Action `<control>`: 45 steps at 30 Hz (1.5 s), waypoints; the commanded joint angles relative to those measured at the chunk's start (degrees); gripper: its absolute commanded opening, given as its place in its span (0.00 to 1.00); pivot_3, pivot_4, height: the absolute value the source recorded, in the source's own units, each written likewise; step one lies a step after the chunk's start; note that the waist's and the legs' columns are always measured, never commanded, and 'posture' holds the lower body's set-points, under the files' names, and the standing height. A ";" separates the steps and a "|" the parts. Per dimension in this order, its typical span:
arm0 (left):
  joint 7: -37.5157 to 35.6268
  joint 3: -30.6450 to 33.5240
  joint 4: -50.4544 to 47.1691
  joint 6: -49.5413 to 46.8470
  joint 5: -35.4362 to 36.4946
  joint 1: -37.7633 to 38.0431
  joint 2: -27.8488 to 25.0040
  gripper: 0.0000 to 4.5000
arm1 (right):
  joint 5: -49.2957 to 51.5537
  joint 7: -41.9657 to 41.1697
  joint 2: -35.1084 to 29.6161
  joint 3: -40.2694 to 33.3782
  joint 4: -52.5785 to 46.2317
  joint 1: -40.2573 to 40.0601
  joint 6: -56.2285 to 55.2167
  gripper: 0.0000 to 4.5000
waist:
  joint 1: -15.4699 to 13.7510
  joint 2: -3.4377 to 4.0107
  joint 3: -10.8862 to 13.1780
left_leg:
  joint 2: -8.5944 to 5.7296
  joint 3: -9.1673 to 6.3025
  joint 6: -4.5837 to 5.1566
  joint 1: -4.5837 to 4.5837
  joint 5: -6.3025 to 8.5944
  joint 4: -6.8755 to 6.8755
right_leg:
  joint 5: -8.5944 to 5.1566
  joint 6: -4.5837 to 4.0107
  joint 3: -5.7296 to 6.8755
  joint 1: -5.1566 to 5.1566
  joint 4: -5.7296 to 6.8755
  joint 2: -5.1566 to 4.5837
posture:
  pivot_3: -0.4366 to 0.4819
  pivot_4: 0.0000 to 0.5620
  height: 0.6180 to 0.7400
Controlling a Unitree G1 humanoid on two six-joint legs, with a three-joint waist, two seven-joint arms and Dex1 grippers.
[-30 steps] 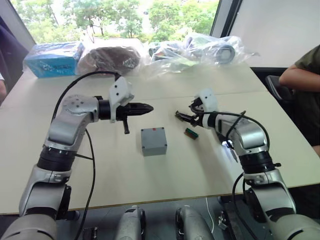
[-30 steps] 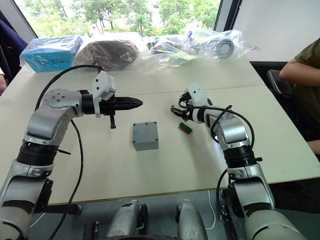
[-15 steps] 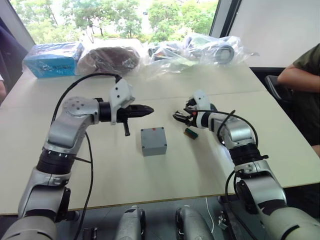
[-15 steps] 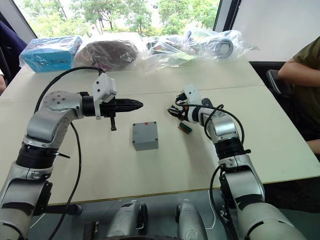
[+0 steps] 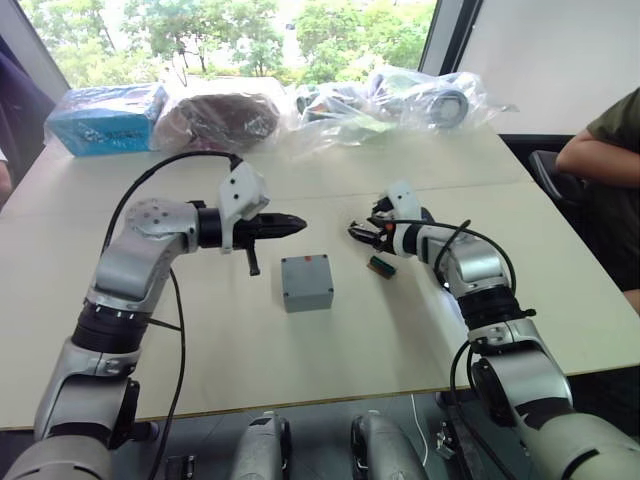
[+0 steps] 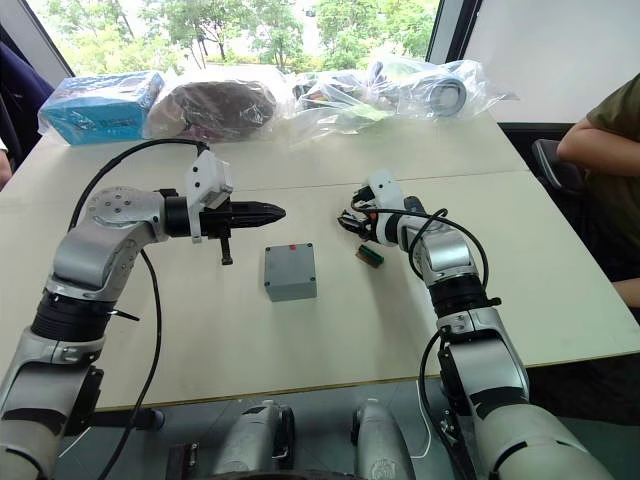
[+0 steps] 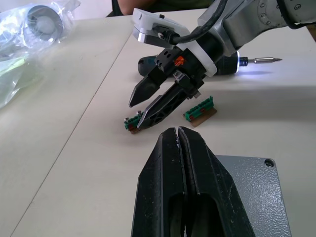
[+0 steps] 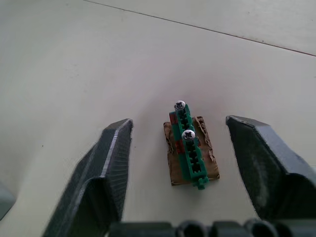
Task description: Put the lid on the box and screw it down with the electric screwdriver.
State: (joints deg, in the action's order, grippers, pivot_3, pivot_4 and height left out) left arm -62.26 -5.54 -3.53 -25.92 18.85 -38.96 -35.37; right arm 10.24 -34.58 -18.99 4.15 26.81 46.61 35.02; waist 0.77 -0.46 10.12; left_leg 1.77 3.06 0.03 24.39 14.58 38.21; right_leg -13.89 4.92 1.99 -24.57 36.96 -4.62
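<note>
Now lid (image 5: 306, 270) on box, between closed left hand (image 5: 297, 222) and spread right hand (image 5: 359, 234).

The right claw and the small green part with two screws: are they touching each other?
Apart. In the right wrist view, the green part lies on the table between the open fingers of the right claw, with bare table showing on both sides.
</note>
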 commanded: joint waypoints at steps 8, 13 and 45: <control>0.35 1.07 -1.83 0.48 0.93 -0.21 -0.52 0.00 | -0.39 -0.36 0.00 -0.43 -0.12 2.08 0.67 0.01 | 0.01 0.00 0.00 | 0.00 0.00 0.00 0.00 0.00 0.00 | 0.00 0.00 0.00 0.00 0.00 0.00 | 0.48 0.27 1.00; 0.49 0.98 -1.97 0.44 0.89 -0.09 -0.67 0.00 | -0.16 -0.46 -0.48 -0.93 -2.23 2.29 2.27 0.01 | 0.00 0.00 0.00 | 0.00 0.00 0.00 0.00 0.00 0.00 | 0.00 0.00 0.00 0.00 0.00 0.00 | 0.48 0.27 1.00; -2.26 1.10 -5.09 0.29 1.45 5.45 -6.74 0.00 | 12.51 0.62 -1.55 4.65 -43.12 -4.43 32.93 0.01 | -0.04 0.01 0.01 | 0.00 -0.05 0.00 0.01 0.00 -0.02 | -0.01 -0.01 -0.01 -0.05 0.02 -0.01 | 0.48 0.27 1.00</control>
State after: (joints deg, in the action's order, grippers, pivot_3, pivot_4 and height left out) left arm -64.76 -5.54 -6.71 -25.75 19.67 -33.45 -41.80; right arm 22.16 -34.30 -21.11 8.81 -14.39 41.82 69.14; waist 0.73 -0.45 10.13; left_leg 1.77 3.01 0.04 24.40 14.59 38.20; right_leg -13.90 4.91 1.98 -24.62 36.97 -4.62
